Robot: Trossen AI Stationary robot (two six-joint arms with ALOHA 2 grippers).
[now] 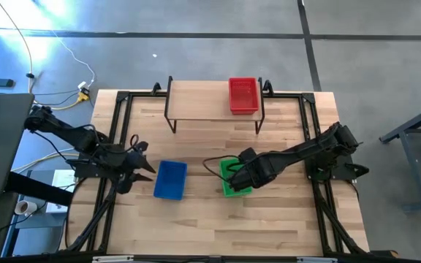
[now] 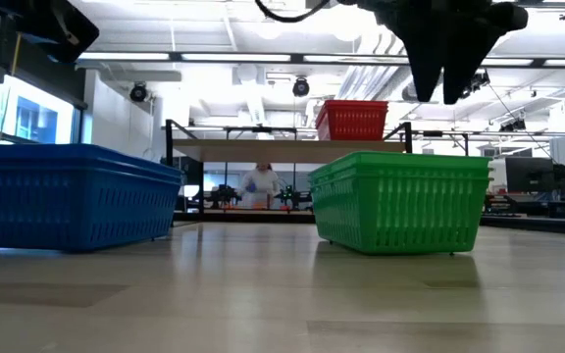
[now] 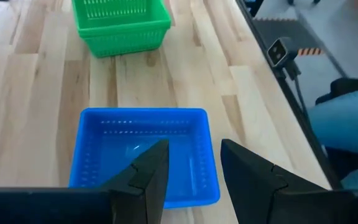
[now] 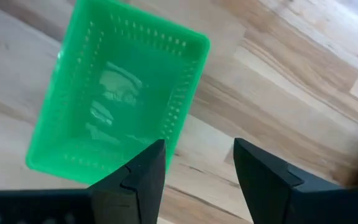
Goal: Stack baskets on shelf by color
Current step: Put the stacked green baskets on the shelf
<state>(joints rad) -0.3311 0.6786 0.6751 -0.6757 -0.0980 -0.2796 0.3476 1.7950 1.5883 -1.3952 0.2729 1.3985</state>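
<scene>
Looking straight down from the high view, we are seeing the shelf (image 1: 203, 101) sitting at the twelve o'clock edge of the table (image 1: 196, 226), its plank running nine to three o'clock. One red basket (image 1: 243, 95) is standing on the plank's three o'clock end, mouth up, its long axis pointing twelve to six.

Two more baskets are resting mouth up on the tabletop. The blue basket (image 1: 170, 180) is lying toward eight o'clock of the table's centre, its long axis running almost twelve to six, tilted slightly toward one o'clock. The green basket (image 1: 234, 181) is lying just at four o'clock of the centre, partly hidden beneath the right arm, so we cannot tell its long axis from above; in the right wrist view (image 4: 114, 99) it is showing as a rectangle set askew to the table's boards. In the low view the blue basket (image 2: 67, 196) and green basket (image 2: 400, 201) are standing well apart, with the red basket (image 2: 351, 120) on the shelf (image 2: 263, 149) behind them.

The left gripper (image 1: 141, 166) is hovering just at nine o'clock of the blue basket, and in the left wrist view (image 3: 194, 165) its fingers are standing parted over that basket's near wall, holding nothing. The right gripper (image 1: 234, 175) is hanging above the green basket; in the right wrist view (image 4: 197, 168) its fingers are spread apart over the rim, gripping nothing.

A person (image 2: 260, 184) is standing in the room beyond.
</scene>
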